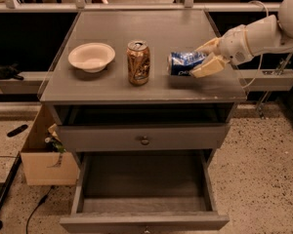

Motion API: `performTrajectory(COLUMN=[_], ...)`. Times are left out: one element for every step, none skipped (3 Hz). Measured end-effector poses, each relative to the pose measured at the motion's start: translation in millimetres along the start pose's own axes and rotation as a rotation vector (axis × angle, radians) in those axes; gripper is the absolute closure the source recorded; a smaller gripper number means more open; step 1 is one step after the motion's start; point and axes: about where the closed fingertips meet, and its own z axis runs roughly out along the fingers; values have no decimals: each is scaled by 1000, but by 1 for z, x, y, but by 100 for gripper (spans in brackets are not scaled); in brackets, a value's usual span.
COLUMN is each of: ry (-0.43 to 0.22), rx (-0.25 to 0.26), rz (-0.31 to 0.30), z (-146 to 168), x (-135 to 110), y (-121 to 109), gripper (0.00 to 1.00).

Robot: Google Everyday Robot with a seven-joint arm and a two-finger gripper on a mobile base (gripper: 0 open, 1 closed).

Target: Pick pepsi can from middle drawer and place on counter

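Camera view, sole entry. Gripper [201,58]: right of centre in the frame, reaching in from the upper right over the right part of the counter [161,23]. Its two pale fingers [205,68] are clamped on the pepsi can [181,62], which lies on its side with its free end pointing left. Whether the can rests on the top or hangs just over it cannot be told. Drawer [142,221]: bottom of frame, pulled out, floor bare. Step in hand, by judgement: the placing. Lying as it does, the can would likely roll toward the front or back edge once freed, so it is best lowered until it bears weight, or turned upright, before the fingers part slowly. Edges: the counter's front edge is near, below the can, and the right edge passes under the arm. Neighbours: gold can [138,62] near on the left, apart; bowl [91,56] farther left. Open room: the back half of the counter, upper centre, suits a retreat up and rightward.
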Motion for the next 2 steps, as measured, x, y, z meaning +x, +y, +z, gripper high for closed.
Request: performTrajectory(ry=[-4, -4], rx=[-6, -6], rz=[9, 9], z=[2, 2], x=[4, 4], y=[4, 4], gripper=[100, 76])
